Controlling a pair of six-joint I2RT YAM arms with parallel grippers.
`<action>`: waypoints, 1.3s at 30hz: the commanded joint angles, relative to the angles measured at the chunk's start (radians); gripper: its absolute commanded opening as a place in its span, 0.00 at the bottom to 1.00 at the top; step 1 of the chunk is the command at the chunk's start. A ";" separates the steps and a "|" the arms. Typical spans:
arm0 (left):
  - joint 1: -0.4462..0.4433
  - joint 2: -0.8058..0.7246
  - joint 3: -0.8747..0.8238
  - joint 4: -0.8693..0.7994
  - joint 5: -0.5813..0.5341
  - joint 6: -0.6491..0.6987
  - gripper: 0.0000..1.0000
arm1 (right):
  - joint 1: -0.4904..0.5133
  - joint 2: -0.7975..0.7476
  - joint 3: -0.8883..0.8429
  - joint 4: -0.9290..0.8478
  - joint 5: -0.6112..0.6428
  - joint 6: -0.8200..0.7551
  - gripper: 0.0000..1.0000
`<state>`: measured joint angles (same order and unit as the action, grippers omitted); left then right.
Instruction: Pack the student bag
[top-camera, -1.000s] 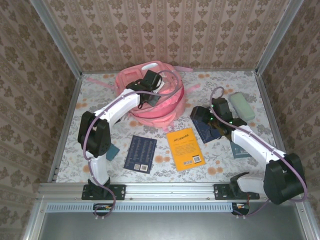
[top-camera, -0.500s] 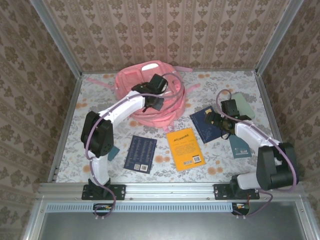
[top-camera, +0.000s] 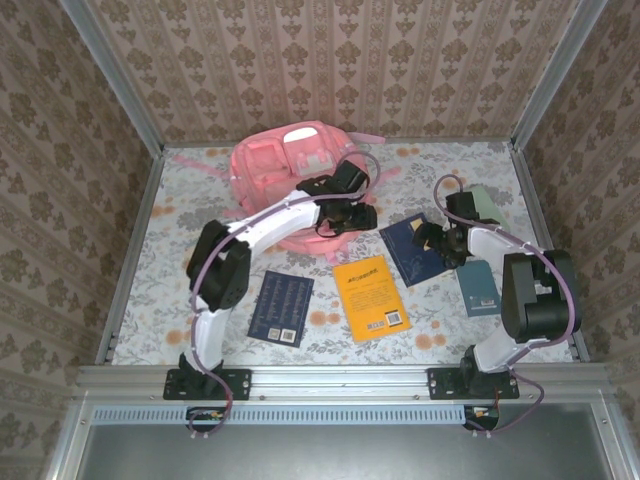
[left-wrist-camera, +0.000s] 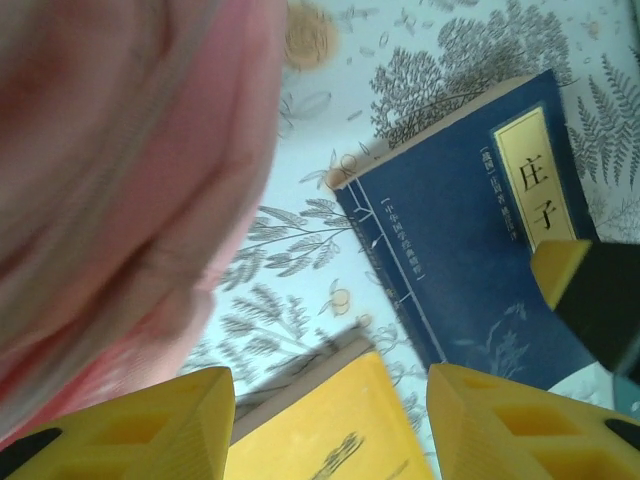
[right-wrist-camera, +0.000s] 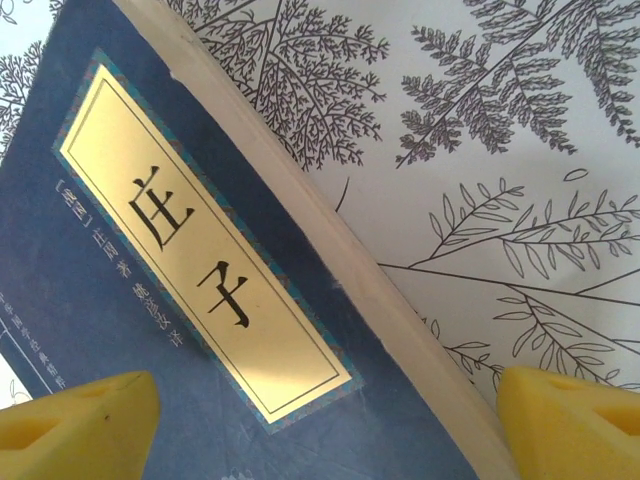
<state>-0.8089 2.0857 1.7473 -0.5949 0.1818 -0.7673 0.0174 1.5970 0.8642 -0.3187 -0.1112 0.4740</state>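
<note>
The pink student bag (top-camera: 285, 170) lies at the back centre of the table; its fabric sits blurred at the left of the left wrist view (left-wrist-camera: 110, 190). My left gripper (top-camera: 352, 216) hovers just right of the bag, open (left-wrist-camera: 328, 400), with nothing between its fingers. Below it lie a yellow book (left-wrist-camera: 330, 435) and a dark blue book (left-wrist-camera: 470, 240). My right gripper (top-camera: 434, 240) is open over that dark blue book (top-camera: 415, 252). In the right wrist view its fingers (right-wrist-camera: 80, 425) straddle the book's gold-labelled corner (right-wrist-camera: 200, 270) and cream page edge, gripper (right-wrist-camera: 330, 410) not closed on it.
The yellow book (top-camera: 371, 297) lies front centre, and a second dark blue book (top-camera: 281, 307) is to its left. A teal book (top-camera: 478, 287) and a mint green case (top-camera: 488, 207) lie at the right. Metal rails and wallpapered walls border the table.
My left gripper has come off the bag, swung right toward the books, and opened. My right arm has folded back, bringing its gripper over the dark blue book's right corner.
</note>
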 joint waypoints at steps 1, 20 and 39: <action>-0.001 0.096 0.070 0.036 0.148 -0.184 0.54 | -0.002 0.012 0.009 -0.012 -0.024 -0.004 0.88; -0.002 0.433 0.460 -0.139 0.194 -0.085 0.53 | 0.022 -0.072 -0.119 0.053 -0.193 0.131 0.80; -0.068 0.293 0.202 -0.114 0.188 -0.114 0.56 | 0.021 0.003 -0.074 0.012 -0.135 0.065 0.51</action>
<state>-0.8692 2.3783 1.9743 -0.7109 0.3328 -0.8459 0.0296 1.5795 0.7975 -0.3183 -0.2058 0.5373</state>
